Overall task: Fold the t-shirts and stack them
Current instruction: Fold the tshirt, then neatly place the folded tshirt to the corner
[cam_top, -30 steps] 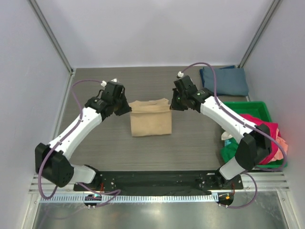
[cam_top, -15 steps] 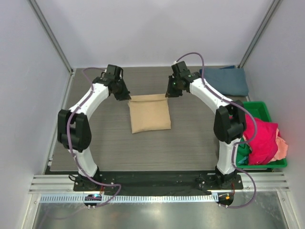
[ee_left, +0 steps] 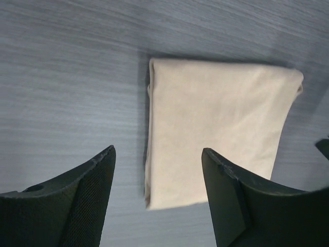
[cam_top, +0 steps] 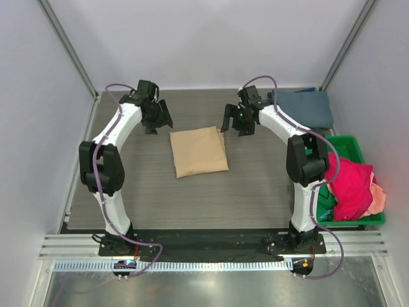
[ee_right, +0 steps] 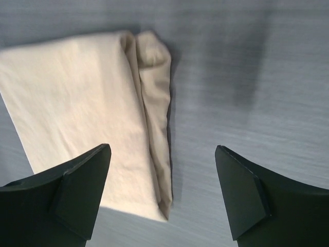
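Tan t-shirt (cam_top: 199, 151) is laid folded, flat, well left of the green bin (cam_top: 348, 144). Left gripper (cam_top: 158, 126) and right gripper (cam_top: 235, 128): jaws spread, nothing pinched. Risk: its bin-side rolled edge may be snagged and unfolded by a low finger.

Your dark wood-grain table (cam_top: 255, 188) is walled by pale panels (cam_top: 211, 38) behind and beside it, a metal rail (cam_top: 211, 265) fronting it.

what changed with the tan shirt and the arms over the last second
The left jaws and right jaws, shut on the far corners of the tan shirt a second ago, drew it away from the bases, laid it flat and let go; both now stand open beside it. The blue-grey shirt and green bin stayed put.
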You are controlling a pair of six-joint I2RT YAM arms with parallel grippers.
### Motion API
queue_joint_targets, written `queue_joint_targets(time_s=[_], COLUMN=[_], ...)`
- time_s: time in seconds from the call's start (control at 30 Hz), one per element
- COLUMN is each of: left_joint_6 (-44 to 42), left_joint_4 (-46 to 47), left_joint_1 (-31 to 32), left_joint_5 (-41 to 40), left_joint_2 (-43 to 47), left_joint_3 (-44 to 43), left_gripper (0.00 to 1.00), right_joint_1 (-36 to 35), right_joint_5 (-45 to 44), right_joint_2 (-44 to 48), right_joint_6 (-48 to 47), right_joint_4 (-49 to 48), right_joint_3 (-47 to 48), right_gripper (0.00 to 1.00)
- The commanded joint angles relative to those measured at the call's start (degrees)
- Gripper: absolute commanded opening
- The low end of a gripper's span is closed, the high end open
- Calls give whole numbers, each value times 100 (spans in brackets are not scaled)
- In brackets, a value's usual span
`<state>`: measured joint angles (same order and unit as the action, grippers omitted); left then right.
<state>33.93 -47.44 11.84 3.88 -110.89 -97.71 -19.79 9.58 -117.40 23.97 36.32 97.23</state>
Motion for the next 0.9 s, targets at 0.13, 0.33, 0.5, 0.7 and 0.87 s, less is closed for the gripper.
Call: queue_joint_targets(time_s=[0.13,0.33,0.5,0.7,0.87], left_joint_6=[-457,-642,-704,-844,-923], left_joint_4=[-72,-345,-555,-811,-714], left_joint_1=[3,12,12,12,12], left_joint_5=[-63,-308,-440,-950,-1118], left_joint_2=[1701,3194,4452,5707,6281], left_joint_3=[1262,2238,2941,3609,3830], left_gripper=[68,68,68,68,74], right_joint_1=[-34,-42,-42,-332,-499], right_joint_5=[1018,1449,1616,2284,2715], right_joint_2=[193,-483,-1099,-1609,-1716], right_joint_6=[-173,-120,11,143,249], right_joint_4=[-915,-1162,-1284,-1337,-1408], right_joint_3=[-670,-425,-21,86,-55], right_gripper=[90,90,88,76,61])
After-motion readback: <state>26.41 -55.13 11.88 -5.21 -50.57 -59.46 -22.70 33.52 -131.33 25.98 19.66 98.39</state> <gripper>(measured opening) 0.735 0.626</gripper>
